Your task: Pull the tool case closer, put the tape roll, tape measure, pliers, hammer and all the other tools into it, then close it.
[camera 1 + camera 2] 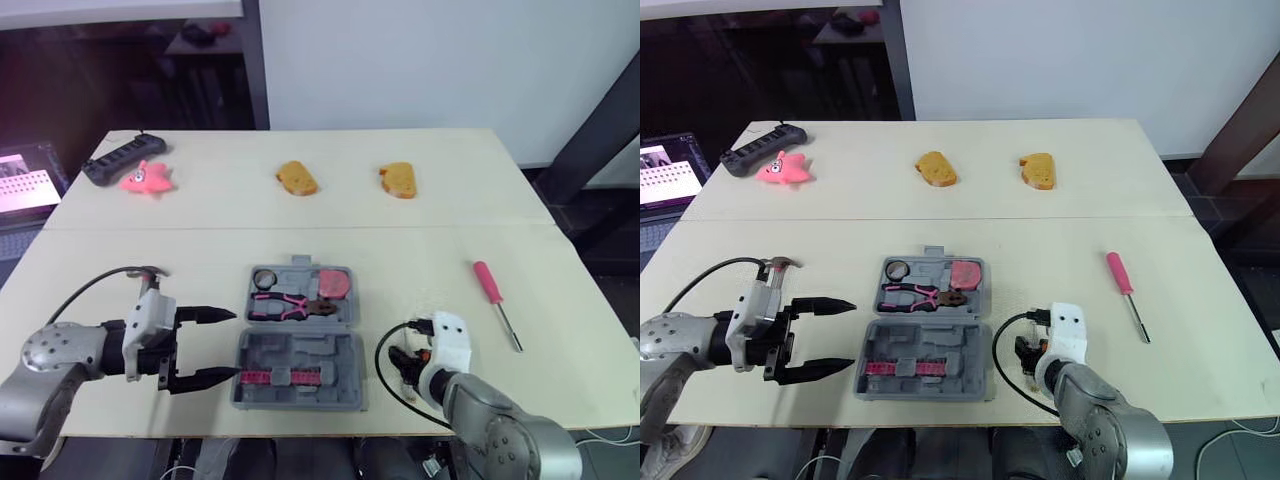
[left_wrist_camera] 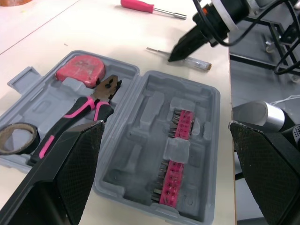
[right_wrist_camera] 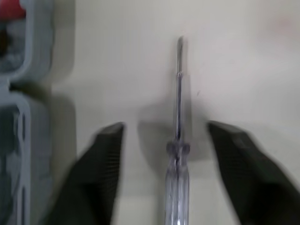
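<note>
Open tool case (image 1: 300, 350) lies on the bench (image 1: 450, 200), holding tape roll (image 1: 264, 278), pliers (image 1: 285, 307) and tape measure (image 1: 333, 283). Left hand (image 1: 234, 346), fingers spread, hovers at its 9 o'clock. Right hand (image 3: 165, 125), open, straddles a clear screwdriver (image 3: 177, 164) at 3 o'clock.

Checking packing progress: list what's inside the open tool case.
Inside the tool case: a tape roll, pliers and a pink tape measure in the far half, pink bit strips in the near half. Whatever lies beneath the pliers is covered.
</note>
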